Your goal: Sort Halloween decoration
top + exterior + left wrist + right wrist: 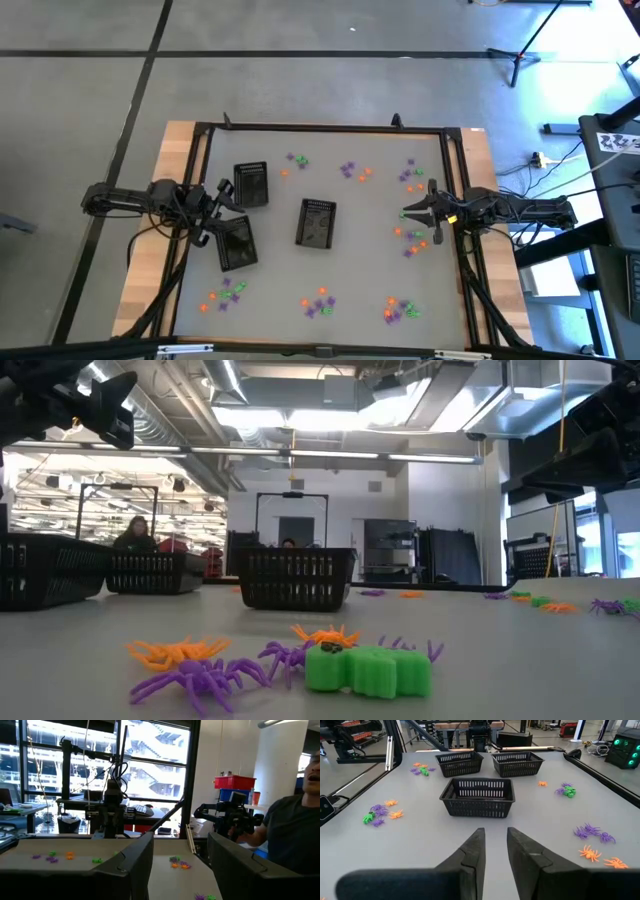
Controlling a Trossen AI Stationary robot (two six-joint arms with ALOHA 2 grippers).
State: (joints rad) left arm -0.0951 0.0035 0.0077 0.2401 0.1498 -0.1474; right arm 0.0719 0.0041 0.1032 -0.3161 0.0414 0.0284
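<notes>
I see the Halloween decoration (pixel 410 232) lying in little heaps all over the grey table (pixel 360 265): orange and purple spiders and green bits, most near the far edge, the near edge and the right side. Three black trays (pixel 316 222) sit in the left and middle, and I see no trinkets inside them. My left gripper (pixel 222 212) hangs up in the air between the two left trays, its fingers partly open, holding nothing. My right gripper (pixel 408 214) is above the right-side heaps, fingers close together with a small gap, also empty.
</notes>
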